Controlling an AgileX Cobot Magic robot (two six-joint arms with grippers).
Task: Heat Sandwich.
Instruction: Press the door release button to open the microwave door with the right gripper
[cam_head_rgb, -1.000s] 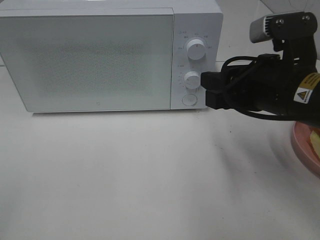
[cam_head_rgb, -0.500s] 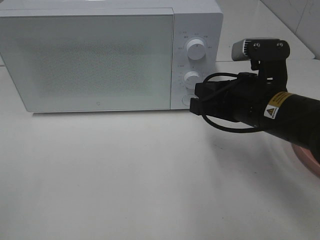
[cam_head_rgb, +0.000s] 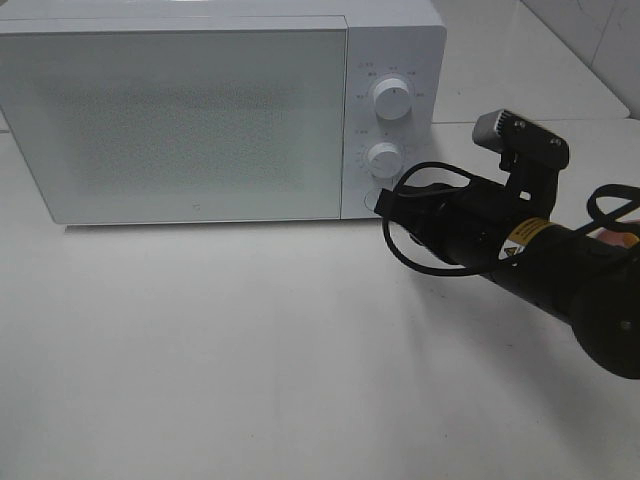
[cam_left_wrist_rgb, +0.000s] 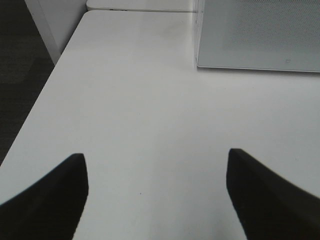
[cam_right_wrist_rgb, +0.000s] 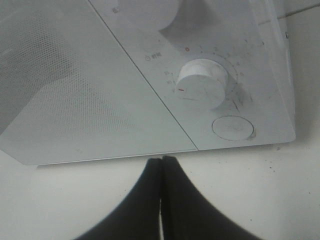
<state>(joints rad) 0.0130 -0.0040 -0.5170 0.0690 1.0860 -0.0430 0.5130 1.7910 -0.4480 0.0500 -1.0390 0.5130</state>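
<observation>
microwave (cam_head_rgb: 400, 40), boxy white, speckled door (cam_head_rgb: 180, 120), round knob (cam_right_wrist_rgb: 202, 84), right claw (cam_right_wrist_rgb: 161, 172) pinched shut

microwave (cam_head_rgb: 220, 110) sits at the back of the table (cam_head_rgb: 250, 350), towards the left, door facing front. control panel (cam_head_rgb: 395, 60) is on its right end: upper knob (cam_head_rgb: 391, 98) on top, lower knob (cam_head_rgb: 383, 157) under it, round button (cam_right_wrist_rgb: 232, 128) at the bottom. the right gripper (cam_head_rgb: 384, 205) is right of the panel, tips just in front of that button, near the panel's bottom edge. the left gripper (cam_left_wrist_rgb: 157, 170) hangs over the table, microwave's near corner ahead of it, well apart.
</observation>
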